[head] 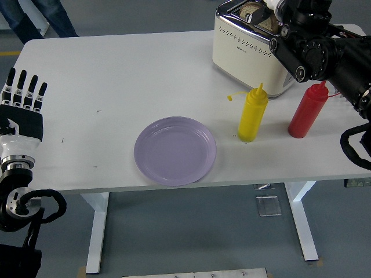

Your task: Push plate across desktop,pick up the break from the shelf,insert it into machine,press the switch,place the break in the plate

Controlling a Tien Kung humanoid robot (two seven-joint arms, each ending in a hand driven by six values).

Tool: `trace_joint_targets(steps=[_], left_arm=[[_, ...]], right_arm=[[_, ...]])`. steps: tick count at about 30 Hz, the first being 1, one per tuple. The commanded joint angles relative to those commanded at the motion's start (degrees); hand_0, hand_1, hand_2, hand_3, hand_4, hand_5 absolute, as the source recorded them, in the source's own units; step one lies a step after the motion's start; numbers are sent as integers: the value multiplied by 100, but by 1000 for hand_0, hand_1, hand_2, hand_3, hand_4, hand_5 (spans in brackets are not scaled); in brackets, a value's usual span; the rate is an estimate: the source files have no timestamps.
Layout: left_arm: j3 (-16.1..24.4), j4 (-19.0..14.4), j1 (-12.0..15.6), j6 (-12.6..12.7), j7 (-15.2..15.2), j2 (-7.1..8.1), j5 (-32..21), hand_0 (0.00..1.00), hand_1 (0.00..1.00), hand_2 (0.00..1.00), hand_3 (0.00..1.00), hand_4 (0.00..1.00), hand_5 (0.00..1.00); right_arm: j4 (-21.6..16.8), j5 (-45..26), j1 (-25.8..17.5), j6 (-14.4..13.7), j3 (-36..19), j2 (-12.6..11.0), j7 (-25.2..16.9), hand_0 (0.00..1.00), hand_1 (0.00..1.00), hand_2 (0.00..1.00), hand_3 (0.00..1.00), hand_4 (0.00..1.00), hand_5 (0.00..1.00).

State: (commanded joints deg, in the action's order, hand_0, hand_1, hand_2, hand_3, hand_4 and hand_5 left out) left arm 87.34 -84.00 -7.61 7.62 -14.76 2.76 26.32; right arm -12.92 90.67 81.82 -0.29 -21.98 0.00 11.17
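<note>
A cream toaster (246, 49) stands at the table's back right. A slice of bread (253, 11) stands in its top slot. My right hand (284, 8) is at the picture's top edge, right beside the bread, and the black right arm (316, 52) crosses over the toaster's right end. How the hand meets the bread is hidden. A purple plate (175, 150) lies empty near the table's front edge, in the middle. My left hand (23, 95) rests at the left edge with its fingers straight and holds nothing.
A yellow squeeze bottle (253, 116) and a red squeeze bottle (307, 110) stand in front of the toaster, right of the plate. A person's legs (49, 14) show beyond the white table (116, 75) at the top left.
</note>
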Motion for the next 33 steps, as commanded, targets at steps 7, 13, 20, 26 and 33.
trace_joint_targets(steps=[7, 13, 20, 26, 33], left_arm=[[18, 1, 0, 2, -3, -2, -2, 836, 835, 865, 822, 556, 998], [21, 3, -5, 1, -3, -3, -2, 836, 834, 864, 821, 556, 998], [18, 7, -8, 1, -4, -4, -3, 835, 834, 865, 821, 557, 998], [20, 4, 4, 2, -5, -2, -3, 834, 832, 864, 821, 558, 998], [25, -2, 43, 5, -7, 10, -2, 834, 831, 864, 820, 558, 998]], right_arm=[[35, -77, -34, -17, 149, 0, -6, 313, 411, 476, 556, 430, 137], [52, -161, -55, 40, 260, 0, -13, 304, 405, 472, 546, 423, 127], [38, -161, -65, 14, 282, 0, -20, 283, 389, 459, 524, 402, 130], [-30, 46, -94, -83, 20, 0, -29, 275, 380, 445, 515, 367, 125], [-269, 641, -89, -223, -656, -225, -85, 275, 373, 443, 511, 354, 128]])
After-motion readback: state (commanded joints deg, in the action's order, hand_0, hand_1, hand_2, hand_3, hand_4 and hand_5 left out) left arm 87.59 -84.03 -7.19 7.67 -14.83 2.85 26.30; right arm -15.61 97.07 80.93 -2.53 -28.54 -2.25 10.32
